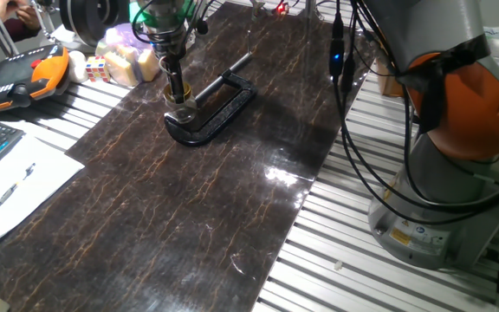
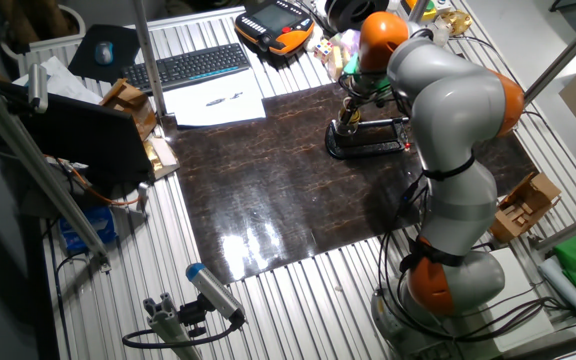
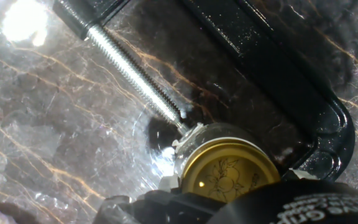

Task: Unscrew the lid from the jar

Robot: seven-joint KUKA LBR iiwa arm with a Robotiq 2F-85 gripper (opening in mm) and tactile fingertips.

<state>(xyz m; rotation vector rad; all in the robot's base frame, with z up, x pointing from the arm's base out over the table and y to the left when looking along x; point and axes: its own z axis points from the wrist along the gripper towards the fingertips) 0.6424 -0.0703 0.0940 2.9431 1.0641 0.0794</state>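
1. The step in hand looked like the approach to the grasp: the gripper (image 1: 177, 97) hung straight over the jar (image 3: 213, 134), which sat pinned in the black C-clamp (image 1: 219, 108) on the dark marble-patterned board (image 1: 189, 199).
2. The lid (image 3: 229, 173) lay just below the jaws and looked seated on the jar, so the unscrewing seemed not yet done.
3. The jaws stood open. In the hand view dark gripper parts crossed the lower edge, overlapping the lid's near rim.
4. The next move probably called for the jaws to close on the lid's rim, centred, then turn about the jar's axis while the clamp held the glass.
5. The hand view showed the gold lid, its printed motif and the clamp screw (image 3: 135, 78) pressing the jar's side.
6. The fixed views showed the arm (image 2: 448, 110) and the clamp whole, and the jar was small but visible there.
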